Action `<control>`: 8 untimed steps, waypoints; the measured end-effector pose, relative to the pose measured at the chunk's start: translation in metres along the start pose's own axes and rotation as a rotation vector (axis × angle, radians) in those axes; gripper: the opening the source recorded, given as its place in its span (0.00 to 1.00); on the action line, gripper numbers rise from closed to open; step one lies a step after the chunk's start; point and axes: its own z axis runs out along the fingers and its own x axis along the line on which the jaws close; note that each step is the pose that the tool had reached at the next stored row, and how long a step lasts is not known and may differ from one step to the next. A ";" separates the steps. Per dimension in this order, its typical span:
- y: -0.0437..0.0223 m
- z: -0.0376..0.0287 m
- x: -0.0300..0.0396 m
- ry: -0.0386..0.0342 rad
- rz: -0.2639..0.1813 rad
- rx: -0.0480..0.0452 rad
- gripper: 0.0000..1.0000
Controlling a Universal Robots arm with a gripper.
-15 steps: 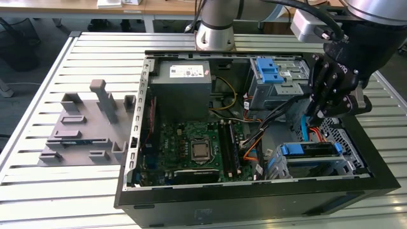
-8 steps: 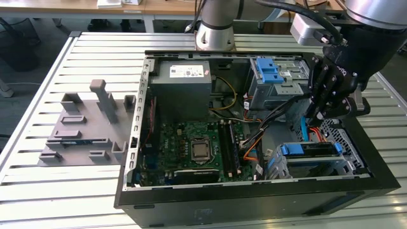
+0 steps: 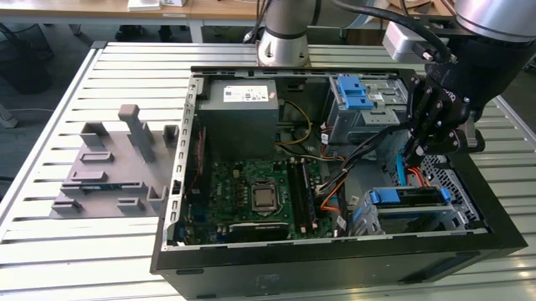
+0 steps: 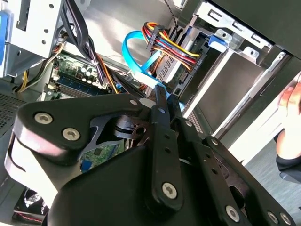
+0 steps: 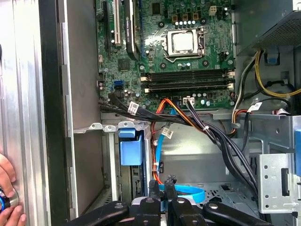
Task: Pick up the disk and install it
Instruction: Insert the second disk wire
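The disk [image 3: 408,197] sits in the drive cage at the case's front corner, on the exterior view's right, with its blue rail end facing up. In the wrist views it shows as a blue tab [image 5: 130,146] [image 4: 217,41] in the metal bay. My black gripper [image 3: 416,150] hangs inside the open computer case just above and behind that cage. Its fingers [image 5: 153,186] stand close together, with the end of a blue data cable [image 4: 136,49] pinched at the gripper [image 4: 160,89] tips. The same cable [image 5: 186,190] loops under the gripper [image 5: 161,182].
The case [image 3: 335,263] lies open on a slatted metal table [image 3: 100,251]. Inside are the motherboard [image 3: 260,194], a grey power-supply box [image 3: 243,110], an upper cage with a blue latch [image 3: 356,94] and bundles of wires [image 5: 211,132]. A grey fixture [image 3: 109,169] stands at the left. A person's hand [image 5: 7,197] rests by the case wall.
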 end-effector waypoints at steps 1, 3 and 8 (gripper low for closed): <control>0.0000 0.0003 0.0002 -0.0012 0.000 -0.0001 0.16; 0.0000 0.0010 0.0003 -0.0084 0.000 -0.0006 0.16; -0.0001 0.0023 0.0011 -0.0846 0.000 -0.0060 0.16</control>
